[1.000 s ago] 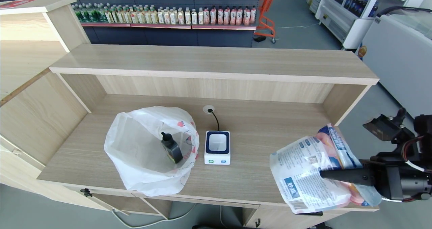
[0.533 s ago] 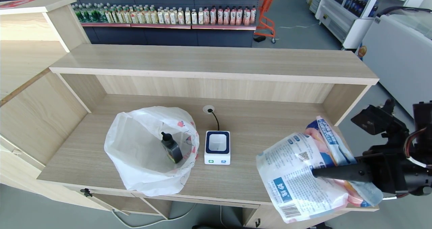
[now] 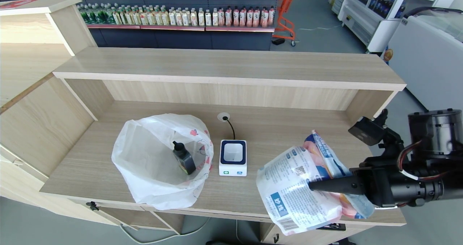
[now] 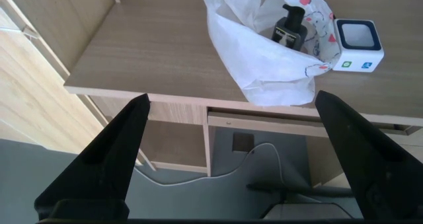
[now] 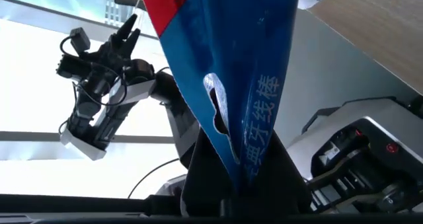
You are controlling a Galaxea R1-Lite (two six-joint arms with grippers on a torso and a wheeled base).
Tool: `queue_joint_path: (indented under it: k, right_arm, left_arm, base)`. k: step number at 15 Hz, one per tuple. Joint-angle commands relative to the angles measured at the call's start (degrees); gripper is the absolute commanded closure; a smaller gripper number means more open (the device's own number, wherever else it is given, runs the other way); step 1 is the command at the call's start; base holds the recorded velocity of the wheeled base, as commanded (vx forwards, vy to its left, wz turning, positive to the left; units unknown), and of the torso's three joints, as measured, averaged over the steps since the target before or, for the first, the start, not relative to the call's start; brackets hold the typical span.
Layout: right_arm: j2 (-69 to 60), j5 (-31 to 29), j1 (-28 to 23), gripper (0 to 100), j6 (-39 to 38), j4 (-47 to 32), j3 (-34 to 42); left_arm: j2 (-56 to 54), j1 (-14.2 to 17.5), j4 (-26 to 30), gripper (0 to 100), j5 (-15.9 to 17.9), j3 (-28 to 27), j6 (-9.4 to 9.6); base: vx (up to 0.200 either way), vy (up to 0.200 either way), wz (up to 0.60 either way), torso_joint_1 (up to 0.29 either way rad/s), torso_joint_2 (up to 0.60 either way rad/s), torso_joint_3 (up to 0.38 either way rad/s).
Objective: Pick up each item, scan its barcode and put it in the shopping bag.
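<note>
Right gripper clamps the bag of dental floss picks, barcode and QR code showing, near the scanner; left gripper fingers apart

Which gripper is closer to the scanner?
Right. The right gripper, shut on a packet, hangs right of the scanner over the counter. The left gripper is open, back off the counter's front edge, short of the bag.

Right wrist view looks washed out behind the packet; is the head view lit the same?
Right wrist view: the blue-edged printed plastic packet hangs against a bright, blown-out white background. Head view: no, light is soft and even, with only faint shadows by the white plastic shopping bag on the wooden counter.
</note>
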State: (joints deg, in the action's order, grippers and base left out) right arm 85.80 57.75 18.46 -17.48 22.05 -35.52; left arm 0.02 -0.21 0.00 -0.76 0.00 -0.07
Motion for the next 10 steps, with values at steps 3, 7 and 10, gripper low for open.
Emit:
queue_joint_path:
  k: [3,7,10]
  right_arm:
    - [2.27,-0.09,2.90,100,-0.01,0.36,-0.25]
    - [5.96,-5.28,5.10,100,-0.10,4.75,-0.60]
    - [6.93,-6.95,5.80,100,-0.18,5.02,-1.13]
  left_arm:
    - [-0.02,0.03,0.00,0,-0.04,0.00,-0.01]
    - [-0.02,0.03,0.00,0,-0.04,0.00,-0.01]
    - [-0.02,0.03,0.00,0,-0.04,0.00,-0.01]
  base:
    - [0.000,0.000,0.00,0.000,0.00,0.000]
    - [0.000,0.000,0.00,0.000,0.00,0.000]
    - [0.000,0.000,0.00,0.000,0.00,0.000]
